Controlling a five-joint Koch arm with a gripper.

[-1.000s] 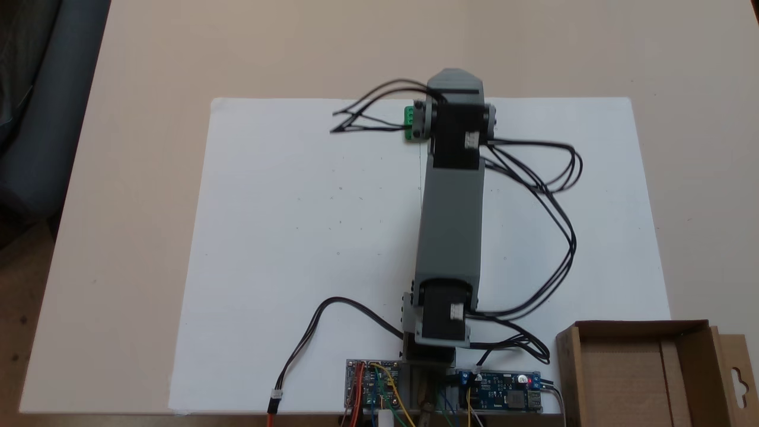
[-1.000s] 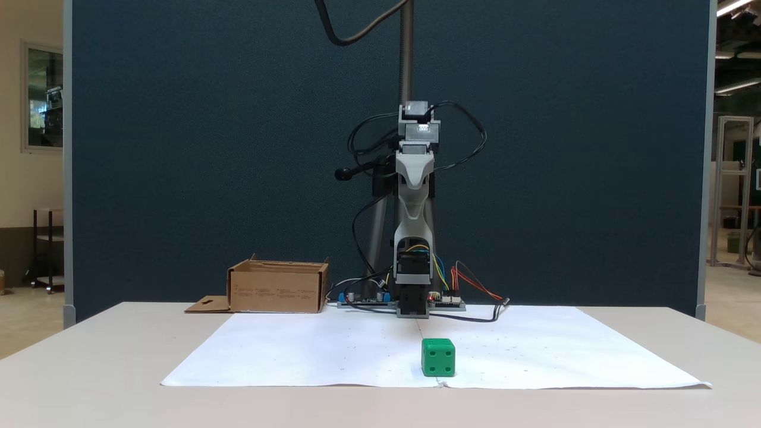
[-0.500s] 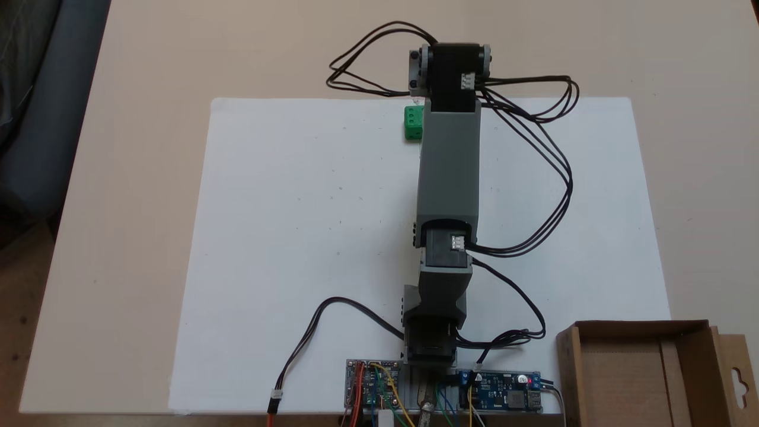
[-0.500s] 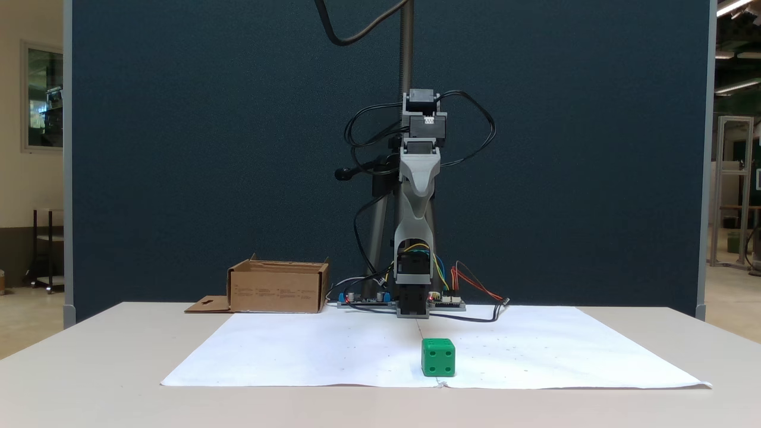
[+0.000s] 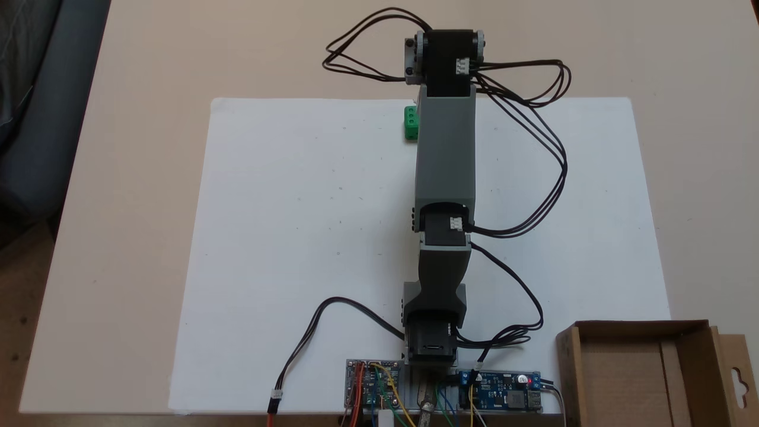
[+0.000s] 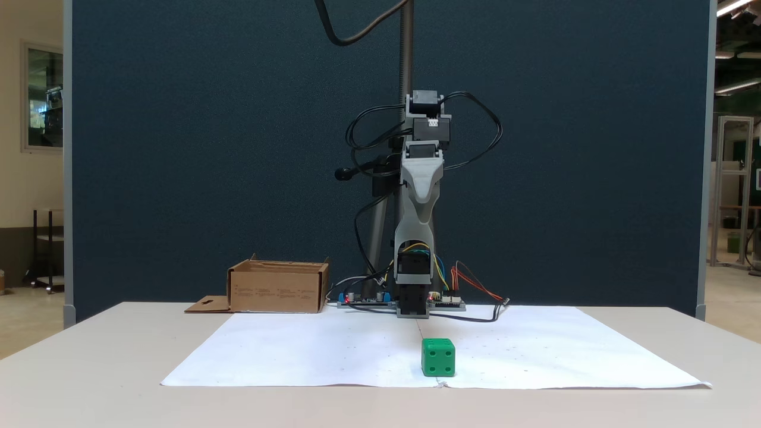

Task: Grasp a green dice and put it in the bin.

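Green dice (image 6: 439, 357) resting on white paper sheet (image 5: 296, 237), lower centre in the front fixed view, 4 pips facing camera; in the top-down fixed view seen upper centre (image 5: 410, 122), near sheet's far edge, partly hidden behind grey arm link (image 5: 446, 148). Bin (image 5: 640, 367) at lower right of top-down view, by arm base; mid left in front view (image 6: 278, 289), open top, flap w/ hang-hole lying beside it; well apart from dice. Looks like light, stiff plastic cube, smooth w/ rounded edges, so prob. slippery; not fragile; best to pinch 2 opposite flat faces, centred, not corners. Arm stretched out over sheet, raised high; wrist servo block (image 5: 446, 56) at top centre, beyond sheet's far edge. Gripper tips not made out in either view; can't tell how far apart or whether holding anything, though dice sits free on paper, nothing touching it. Dice low on table, arm's end well above and apparently past it; judged still approach stage, grasp not yet done.
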